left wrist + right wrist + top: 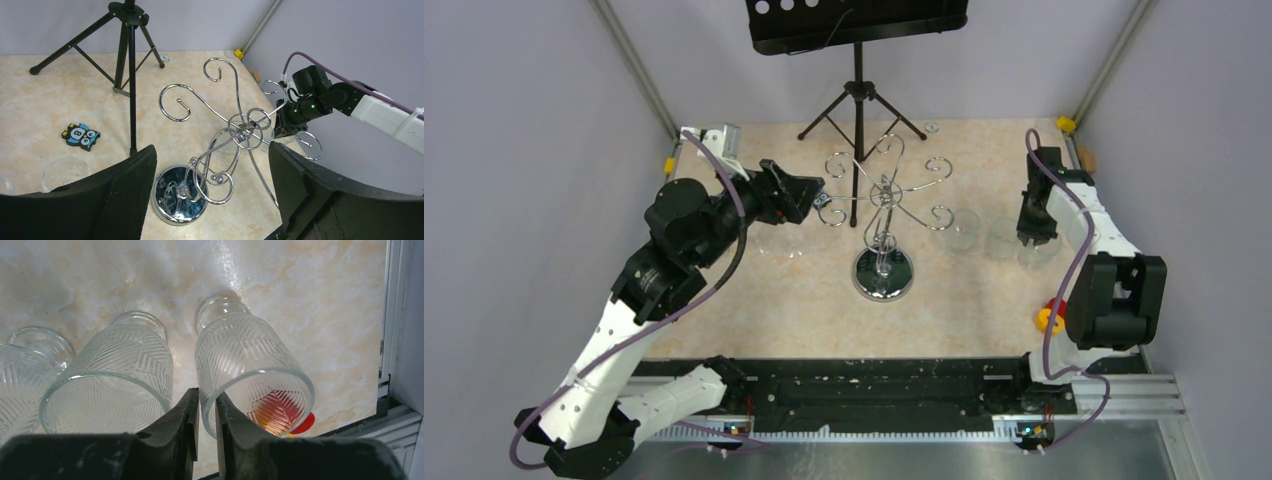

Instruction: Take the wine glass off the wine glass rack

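Note:
The chrome wine glass rack stands mid-table on its round mirror base; I see no glass hanging from its curled hooks. A clear patterned wine glass stands upright on the table at the right. My right gripper straddles its rim from above, one finger inside, one outside, with a thin gap showing beside the glass wall. My left gripper hangs wide open left of the rack, holding nothing.
Two more glasses stand left of the straddled one. Other glasses sit under the left arm. A black tripod music stand stands at the back. An owl sticker lies on the table, and a red-and-yellow object lies near the right arm's base.

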You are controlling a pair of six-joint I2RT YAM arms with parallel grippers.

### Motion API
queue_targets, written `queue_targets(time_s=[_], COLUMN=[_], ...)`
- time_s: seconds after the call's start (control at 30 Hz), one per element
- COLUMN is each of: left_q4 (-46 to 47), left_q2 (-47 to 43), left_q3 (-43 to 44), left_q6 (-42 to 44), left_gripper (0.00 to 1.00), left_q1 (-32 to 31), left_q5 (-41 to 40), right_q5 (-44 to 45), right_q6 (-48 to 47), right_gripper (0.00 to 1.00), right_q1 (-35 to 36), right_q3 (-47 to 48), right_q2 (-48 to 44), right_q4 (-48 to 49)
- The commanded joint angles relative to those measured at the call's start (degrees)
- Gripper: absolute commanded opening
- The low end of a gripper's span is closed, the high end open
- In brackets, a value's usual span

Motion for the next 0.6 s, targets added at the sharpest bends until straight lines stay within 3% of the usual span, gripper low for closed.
queue_targets(time_s=[0.0, 0.2, 0.43, 0.57], left_q4=[0.6, -0.8, -6.2, -11.2], left_q2=[-0.5, -0.5, -1.9, -3.8], left_q3=[1.0, 1.5, 3.0, 3.6], left_q6=[-0.2, -0.4, -0.5, 1.0], left_gripper=[0.86, 0.86, 0.86, 0.94], left_q1=[0.0, 0.0, 0.0, 0.0], left_q5=[0.4, -1.7, -11.9, -18.0], right_q5=[2.4, 3.0, 2.2, 0.8], right_q6=[-0.1, -0.3, -0.4, -0.8], right_gripper=[0.22, 0.31, 0.37, 0.38], right_q1=[-0.6, -0.6, -0.6, -0.5], right_q3=[0.8, 2.0, 6.7, 9.5], right_q2=[-1.4, -1.9, -8.1, -14.1], right_q4=[1.2, 1.2, 0.1, 0.1])
